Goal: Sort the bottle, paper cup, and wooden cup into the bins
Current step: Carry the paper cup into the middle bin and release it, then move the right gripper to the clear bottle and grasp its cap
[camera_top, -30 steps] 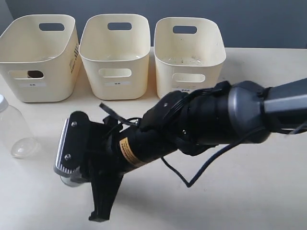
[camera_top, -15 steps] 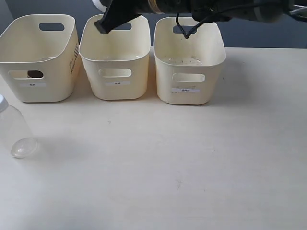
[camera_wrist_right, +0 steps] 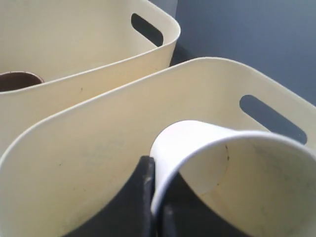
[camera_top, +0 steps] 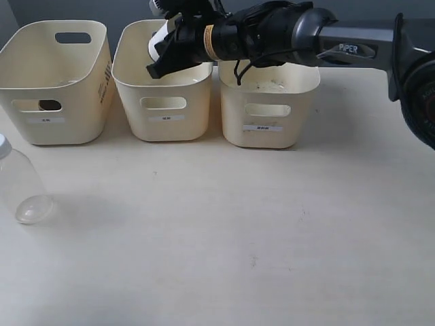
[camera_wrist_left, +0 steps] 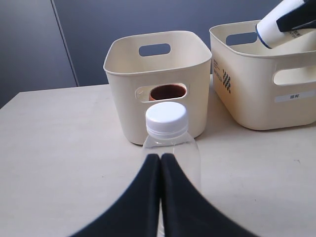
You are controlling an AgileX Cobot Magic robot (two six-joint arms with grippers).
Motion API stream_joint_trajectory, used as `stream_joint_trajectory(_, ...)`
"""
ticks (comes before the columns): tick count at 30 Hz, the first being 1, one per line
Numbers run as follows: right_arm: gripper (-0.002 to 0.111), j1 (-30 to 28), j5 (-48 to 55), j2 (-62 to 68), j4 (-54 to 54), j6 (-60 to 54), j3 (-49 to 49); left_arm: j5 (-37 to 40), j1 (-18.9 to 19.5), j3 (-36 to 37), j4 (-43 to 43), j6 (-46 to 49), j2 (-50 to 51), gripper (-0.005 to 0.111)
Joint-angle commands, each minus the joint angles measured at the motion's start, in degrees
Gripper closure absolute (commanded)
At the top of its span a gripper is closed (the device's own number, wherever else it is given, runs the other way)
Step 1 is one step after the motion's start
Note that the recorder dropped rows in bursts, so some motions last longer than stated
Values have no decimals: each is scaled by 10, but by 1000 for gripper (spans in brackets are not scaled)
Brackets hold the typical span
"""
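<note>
Since a second ago the right gripper (camera_top: 165, 47) has risen off the table and swung across to the middle bin (camera_top: 163, 81), now lower than half a second ago, over the bin's open top, the paper cup (camera_top: 160, 42) still clamped between its fingers.

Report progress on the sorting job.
Done: the wooden cup sits in the left bin. In hand: the right claw holds the paper cup over the middle bin, unreleased. Left: the bottle stands on the table.
</note>
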Motion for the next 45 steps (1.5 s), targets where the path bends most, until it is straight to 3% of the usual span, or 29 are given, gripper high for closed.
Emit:
stream_joint_trajectory(1,106,-3,-24,3,1,3,-4,-8,-2,-1,1,-2,2,107)
stream_joint_trajectory(7,73,-3,-35,5,1,16,-4,-8,-2,-1,1,-2,2,107)
stream_joint_trajectory(10,68,-3,-38,6,1,19,-4,-8,-2,-1,1,-2,2,107)
stream_joint_trajectory(31,67,1,-110,-22,1,-10,-4,-8,-2,-1,1,-2,2,107)
stream_joint_trajectory(45,67,93,-196,-105,1,-46,-4,-8,-2,-1,1,-2,2,107)
